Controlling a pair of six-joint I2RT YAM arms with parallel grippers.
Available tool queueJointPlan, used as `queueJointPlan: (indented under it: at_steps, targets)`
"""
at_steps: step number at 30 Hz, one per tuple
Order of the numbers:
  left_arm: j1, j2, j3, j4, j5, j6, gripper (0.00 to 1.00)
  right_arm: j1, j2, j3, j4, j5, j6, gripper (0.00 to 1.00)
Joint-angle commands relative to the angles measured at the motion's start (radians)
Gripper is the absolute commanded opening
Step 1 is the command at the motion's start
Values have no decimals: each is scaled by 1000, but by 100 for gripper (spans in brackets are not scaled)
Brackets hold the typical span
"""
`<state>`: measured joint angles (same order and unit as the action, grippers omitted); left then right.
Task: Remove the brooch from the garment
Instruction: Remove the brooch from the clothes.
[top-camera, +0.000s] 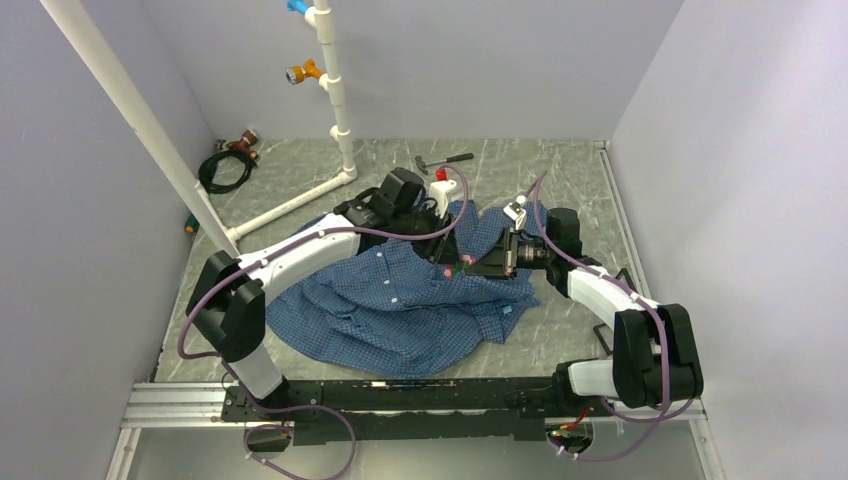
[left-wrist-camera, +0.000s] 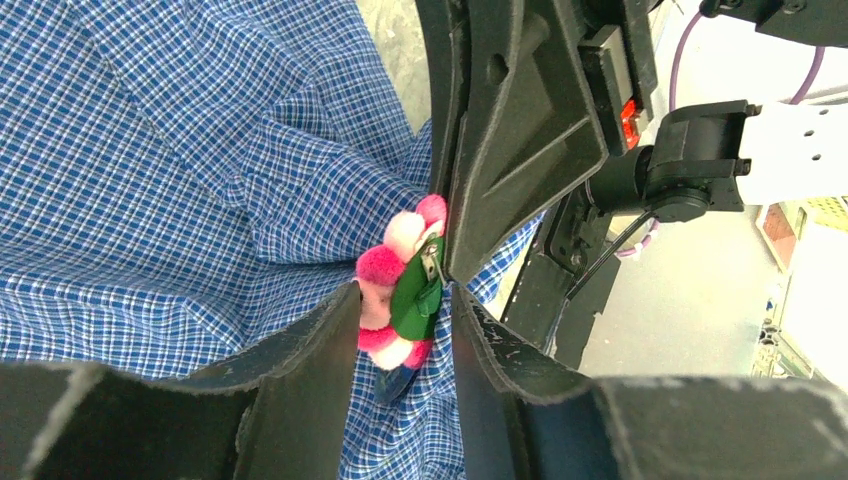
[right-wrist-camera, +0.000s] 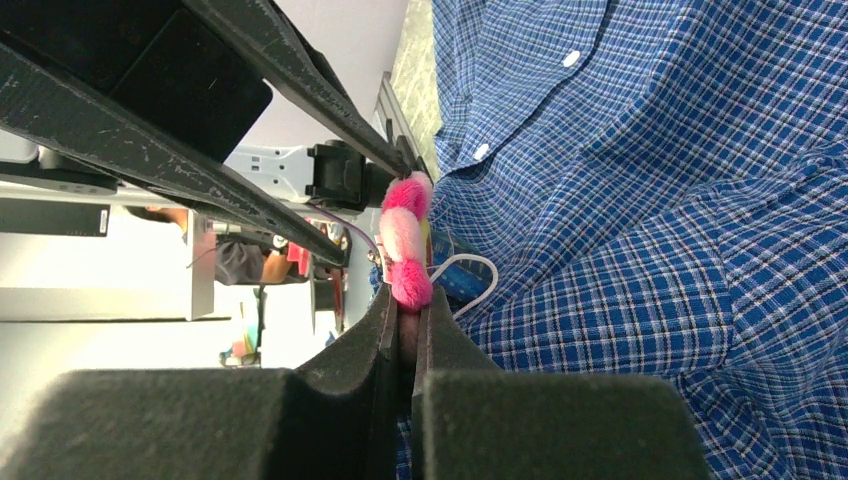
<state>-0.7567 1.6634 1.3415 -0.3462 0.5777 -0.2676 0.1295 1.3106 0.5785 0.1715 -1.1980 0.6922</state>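
Brooch (left-wrist-camera: 385, 262) at the garment's (left-wrist-camera: 200, 150) 1 o'clock fold; your right gripper (right-wrist-camera: 408, 330) is pinched tight on it; your left gripper (left-wrist-camera: 405, 305) straddles it, jaws part-way apart; detachment step, seemingly; next, ease it free without dragging the garment

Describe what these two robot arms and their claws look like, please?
The left arm and right arm have smooth white shells linked by chunky black joints, and a purple cable loops along each. The left claw and right claw each have two dark wedge-shaped fingers, scuffed with pale scratches.
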Motion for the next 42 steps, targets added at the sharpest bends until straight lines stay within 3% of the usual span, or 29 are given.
queueJointPlan:
  at_steps: [1, 17, 26, 36, 42]
  targets:
    - [-19, -1, 55, 19, 11, -3, 43, -2, -17, 8, 46, -27, 5, 0]
    - [-48, 34, 65, 15, 1, -6, 40, -1, -21, 8, 51, -29, 12, 0]
    - [-56, 40, 60, 15, 2, -4, 26, -1, -14, 12, 56, -25, 27, 0]
    - [-61, 39, 53, 15, 24, -3, 36, -2, -11, 11, 62, -24, 34, 0]
    - [-65, 41, 42, 5, 31, 5, 28, -2, -9, 12, 70, -24, 39, 0]
